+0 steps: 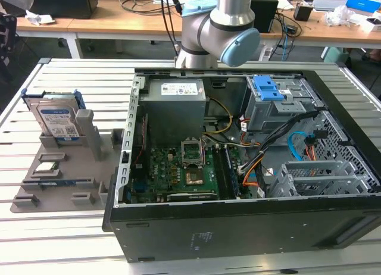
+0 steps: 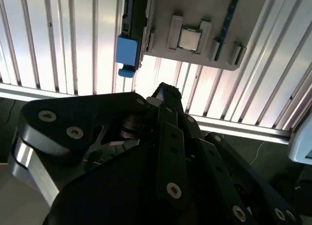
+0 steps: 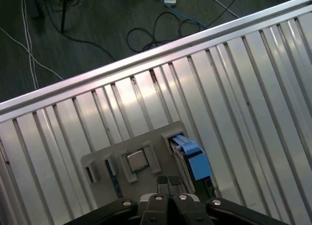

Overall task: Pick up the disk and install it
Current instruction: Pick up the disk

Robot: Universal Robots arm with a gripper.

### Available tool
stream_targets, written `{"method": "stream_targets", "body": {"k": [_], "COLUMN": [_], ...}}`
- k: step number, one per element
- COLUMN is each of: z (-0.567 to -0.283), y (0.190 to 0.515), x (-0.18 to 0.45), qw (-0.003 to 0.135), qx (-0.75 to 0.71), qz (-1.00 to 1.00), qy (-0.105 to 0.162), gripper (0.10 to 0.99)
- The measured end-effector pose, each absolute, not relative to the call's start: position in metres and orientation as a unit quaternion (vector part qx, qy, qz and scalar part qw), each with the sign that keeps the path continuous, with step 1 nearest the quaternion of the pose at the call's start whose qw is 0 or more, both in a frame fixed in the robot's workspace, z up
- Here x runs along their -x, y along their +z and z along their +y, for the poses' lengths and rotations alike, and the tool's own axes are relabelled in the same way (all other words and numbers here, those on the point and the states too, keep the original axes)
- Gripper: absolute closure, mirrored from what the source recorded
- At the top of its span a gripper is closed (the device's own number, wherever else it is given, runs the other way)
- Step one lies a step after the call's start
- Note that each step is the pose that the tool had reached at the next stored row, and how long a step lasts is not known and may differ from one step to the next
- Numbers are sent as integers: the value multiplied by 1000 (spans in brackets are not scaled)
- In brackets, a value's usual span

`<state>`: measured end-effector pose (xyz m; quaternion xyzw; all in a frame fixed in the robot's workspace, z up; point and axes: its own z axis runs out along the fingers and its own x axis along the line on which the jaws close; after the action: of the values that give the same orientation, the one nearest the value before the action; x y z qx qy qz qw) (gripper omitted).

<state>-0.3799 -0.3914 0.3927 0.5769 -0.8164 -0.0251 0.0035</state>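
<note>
Open computer case (image 1: 250, 230) sits nearest on the slatted desk (image 1: 71, 245), circuit board (image 1: 169, 168) exposed. At the exterior view's left, a grey holder (image 1: 59, 175) carries a small chip (image 1: 48, 166), and behind that the disk (image 1: 57, 118) stands upright in a slot. Farther back rises the arm (image 1: 214, 25). In the first wrist view the gripper (image 3: 168, 180) hangs well above the disk, fingers (image 3: 163, 181) pressed together, gripping nothing.

Quick count: one silver rectangular hard drive in a bright blue plastic carrier (image 1: 56, 117), one grey plastic holder tray (image 1: 89, 168) with one small square silver processor chip (image 1: 47, 166) sitting in it, one open black metal computer case (image 1: 238, 227), one green motherboard (image 1: 166, 171), one grey-and-blue robot arm (image 1: 217, 31).
</note>
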Motion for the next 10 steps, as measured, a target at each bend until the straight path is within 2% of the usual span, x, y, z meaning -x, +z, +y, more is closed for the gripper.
{"method": "stream_targets", "body": {"k": [10], "z": [-391], "y": [393], "x": [380], "qw": [5], "qx": [-627], "qz": [-779], "qy": [-25], "gripper": [980]}}
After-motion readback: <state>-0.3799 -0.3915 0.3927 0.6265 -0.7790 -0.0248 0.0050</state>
